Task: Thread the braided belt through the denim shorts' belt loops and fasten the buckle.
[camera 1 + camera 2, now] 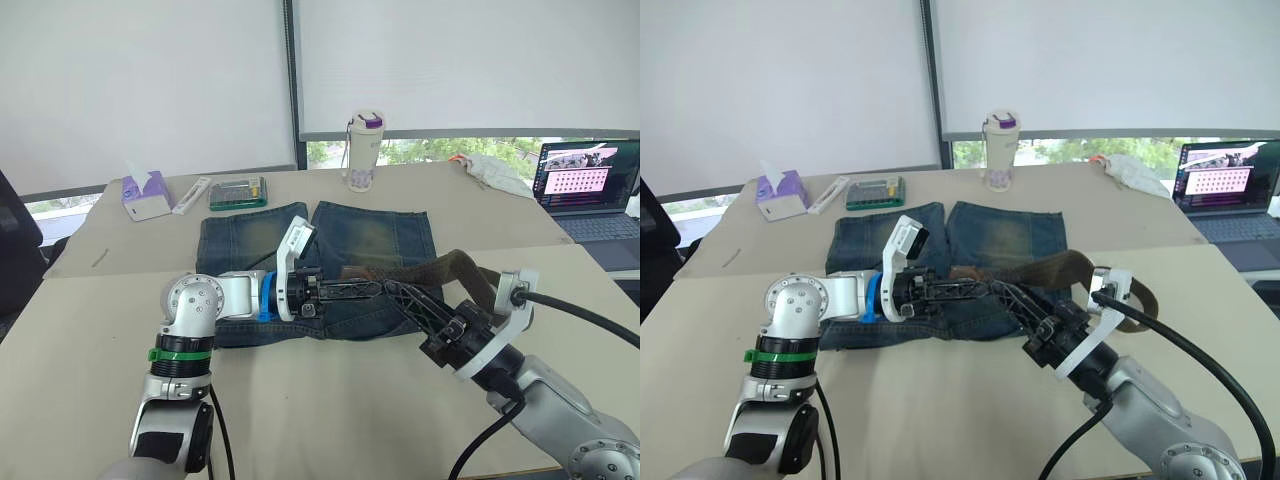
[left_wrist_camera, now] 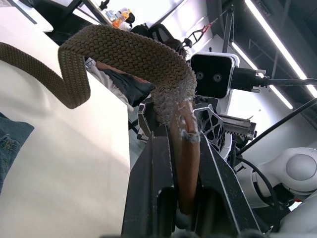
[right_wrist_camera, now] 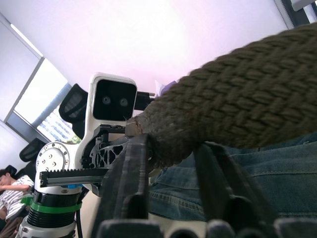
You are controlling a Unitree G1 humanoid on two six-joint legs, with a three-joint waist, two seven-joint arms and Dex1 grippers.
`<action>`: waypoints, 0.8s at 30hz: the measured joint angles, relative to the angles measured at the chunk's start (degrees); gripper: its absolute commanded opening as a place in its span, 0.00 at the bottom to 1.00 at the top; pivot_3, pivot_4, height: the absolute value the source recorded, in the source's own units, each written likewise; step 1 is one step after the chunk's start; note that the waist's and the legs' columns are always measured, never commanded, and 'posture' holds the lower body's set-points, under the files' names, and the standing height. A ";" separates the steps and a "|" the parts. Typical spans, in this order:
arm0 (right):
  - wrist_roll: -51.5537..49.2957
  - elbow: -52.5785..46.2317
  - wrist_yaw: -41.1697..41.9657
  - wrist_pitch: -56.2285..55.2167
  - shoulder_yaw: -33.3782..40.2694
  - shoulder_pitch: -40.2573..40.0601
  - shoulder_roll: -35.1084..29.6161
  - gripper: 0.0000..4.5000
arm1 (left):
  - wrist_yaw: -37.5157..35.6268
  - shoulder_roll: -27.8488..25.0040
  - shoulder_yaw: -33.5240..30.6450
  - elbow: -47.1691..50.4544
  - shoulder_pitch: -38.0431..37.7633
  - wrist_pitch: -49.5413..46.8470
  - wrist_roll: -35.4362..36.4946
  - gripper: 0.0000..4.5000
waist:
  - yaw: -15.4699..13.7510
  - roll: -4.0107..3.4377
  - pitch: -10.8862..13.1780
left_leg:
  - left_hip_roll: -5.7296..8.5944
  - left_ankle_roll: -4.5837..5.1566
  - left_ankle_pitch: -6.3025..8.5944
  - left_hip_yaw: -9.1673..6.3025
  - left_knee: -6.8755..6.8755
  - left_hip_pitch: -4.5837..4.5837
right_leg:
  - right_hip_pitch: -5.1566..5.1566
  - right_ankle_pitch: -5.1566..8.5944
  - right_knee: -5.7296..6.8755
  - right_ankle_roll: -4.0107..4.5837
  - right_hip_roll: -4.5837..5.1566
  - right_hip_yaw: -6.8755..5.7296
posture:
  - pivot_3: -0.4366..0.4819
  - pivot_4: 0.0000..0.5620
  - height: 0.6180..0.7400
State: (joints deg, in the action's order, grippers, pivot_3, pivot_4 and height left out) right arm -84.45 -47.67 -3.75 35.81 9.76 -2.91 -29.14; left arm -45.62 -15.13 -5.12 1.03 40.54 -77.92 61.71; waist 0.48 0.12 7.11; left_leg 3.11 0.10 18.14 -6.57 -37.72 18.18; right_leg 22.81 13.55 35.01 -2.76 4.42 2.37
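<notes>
Beige table (image 1: 300, 400) under white window blinds (image 1: 150, 80); open laptop (image 1: 590, 190) at 3 o'clock, tissue box (image 1: 145, 195) at 10, purple-lidded tumbler (image 1: 364, 150) at 12. Blue faded denim shorts (image 1: 370, 240) lie flat mid-table. Dark brown braided belt (image 1: 440, 270) arcs over them. Left gripper (image 2: 181, 163) clamps the leather tip; right gripper (image 3: 173, 158) pinches the weave. Wrist views add ceiling lights and office chairs.

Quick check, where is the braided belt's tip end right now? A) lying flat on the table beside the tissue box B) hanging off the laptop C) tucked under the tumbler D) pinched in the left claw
D: the left wrist view shows the braided belt's smooth brown tip clamped between the left claw's fingers, above the denim shorts.
</notes>
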 measured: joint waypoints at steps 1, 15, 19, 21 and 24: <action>0.02 0.00 0.04 -0.14 -0.05 0.01 0.10 0.04 | -0.01 -0.04 0.03 -0.20 0.01 0.00 0.10 0.00 | -0.01 -0.01 0.00 | 0.00 0.00 0.00 0.00 0.00 0.00 | 0.00 0.00 0.00 0.00 0.00 0.00 | 0.48 0.27 1.00; 4.12 1.86 -2.00 -1.53 0.41 3.22 0.05 0.00 | -2.02 -2.41 4.99 2.44 -1.36 5.58 -3.53 0.40 | 0.10 -0.08 -0.05 | 0.01 -0.06 -0.03 0.04 0.05 0.04 | 0.10 -0.02 -0.01 0.03 0.01 0.07 | 0.48 0.27 1.00; 11.30 7.11 -6.51 -0.04 1.24 6.87 -5.59 0.00 | -4.56 -9.75 13.28 8.79 -5.42 23.39 -18.92 0.70 | 0.07 -0.05 -0.04 | 0.03 -0.38 -0.32 0.25 0.69 0.03 | 0.25 -0.12 -0.13 0.20 0.06 0.27 | 0.48 0.27 1.00; 14.13 9.65 -7.54 1.42 1.66 8.30 -7.91 0.00 | -6.05 -12.01 16.61 9.82 -7.58 31.51 -25.28 0.85 | -0.10 -0.07 -0.04 | -0.01 -0.38 -0.35 0.28 0.82 0.03 | 0.32 -0.13 -0.15 0.24 0.03 0.27 | 0.48 0.27 1.00; 18.63 14.11 -7.08 4.24 0.98 11.73 -11.20 0.00 | -7.38 -13.02 19.98 9.98 -10.65 40.56 -32.43 0.85 | -0.40 -0.05 -0.03 | -0.05 -0.20 -0.33 0.26 0.82 0.12 | 0.37 -0.15 -0.14 0.30 0.02 0.21 | 0.48 0.27 1.00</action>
State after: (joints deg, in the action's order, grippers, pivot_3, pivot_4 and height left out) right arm -65.82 -33.56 -10.83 40.05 10.73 8.83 -40.34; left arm -53.00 -28.15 14.86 11.01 29.89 -37.36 29.28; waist 0.08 0.08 7.08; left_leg 3.06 -0.10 17.81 -6.30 -36.90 18.30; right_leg 23.18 13.40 34.87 -2.46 4.44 2.58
